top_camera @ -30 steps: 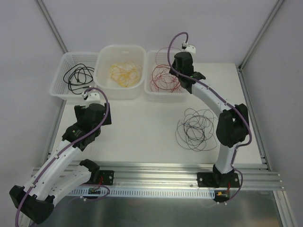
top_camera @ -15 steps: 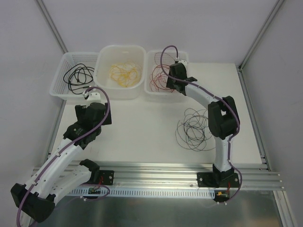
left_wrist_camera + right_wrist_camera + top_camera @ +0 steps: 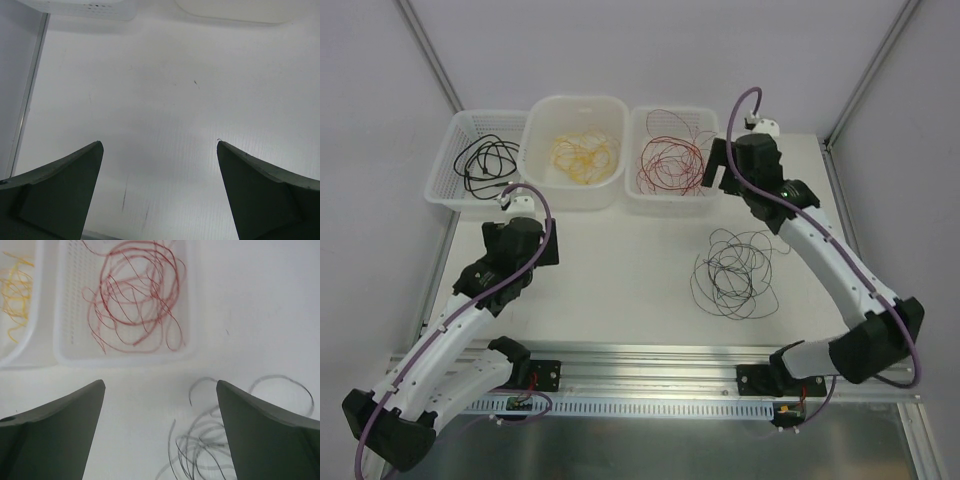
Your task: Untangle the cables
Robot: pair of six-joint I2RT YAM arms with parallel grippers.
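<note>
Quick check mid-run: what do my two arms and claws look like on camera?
Both the left arm and right arm have white links with black joint housings, and a purple cable runs along each. The left claw and right claw have dark grey-green, wedge-shaped fingers with no visible markings.

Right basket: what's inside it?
Only a loose tangle of red cables on the mesh floor of the basket. Nothing lies over them in the right wrist view.

Perforated white plastic basket (image 3: pixel 70 300), matt white table (image 3: pixel 175 100)
</note>
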